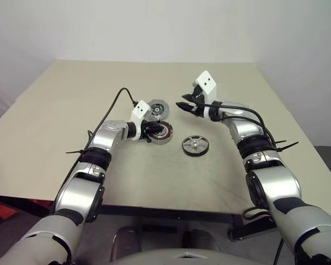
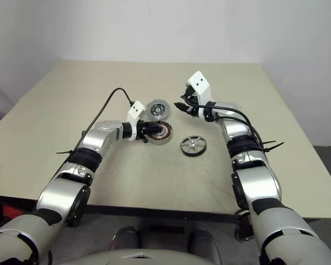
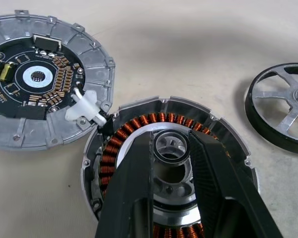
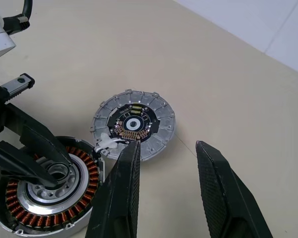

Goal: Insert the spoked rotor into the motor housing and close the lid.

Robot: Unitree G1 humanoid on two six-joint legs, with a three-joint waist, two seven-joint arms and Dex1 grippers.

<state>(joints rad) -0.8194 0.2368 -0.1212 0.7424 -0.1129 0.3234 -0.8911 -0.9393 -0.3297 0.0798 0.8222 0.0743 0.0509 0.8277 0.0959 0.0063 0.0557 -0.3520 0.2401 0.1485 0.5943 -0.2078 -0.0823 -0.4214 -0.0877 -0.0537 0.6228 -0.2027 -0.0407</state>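
On the circuit board inside the lid point(image 3: 44, 79) you can see small white printing near the edge, but it is too small to read; no brand or label is legible anywhere else.

The lid lies flat on the table point(image 1: 55, 110) with its inner side up, so the dark board and the small copper-coloured parts face upward. Its white connector tab points toward the motor housing point(image 3: 139, 144), and the two rims touch there. The motor housing also lies flat, open side up, with the ring of copper windings around the pale centre. The spoked rotor point(image 1: 195, 145) lies flat too, apart from the housing, on the side of your right arm.

Your left gripper point(image 3: 171, 148) is over the centre of the housing, and its fingers point(image 3: 134, 188) stand narrowly on both sides of the small hub ring; you cannot tell if they really press it. Your right gripper point(image 4: 164, 163) hangs above the table near the lid, with its fingers point(image 4: 216, 188) apart and nothing between them.
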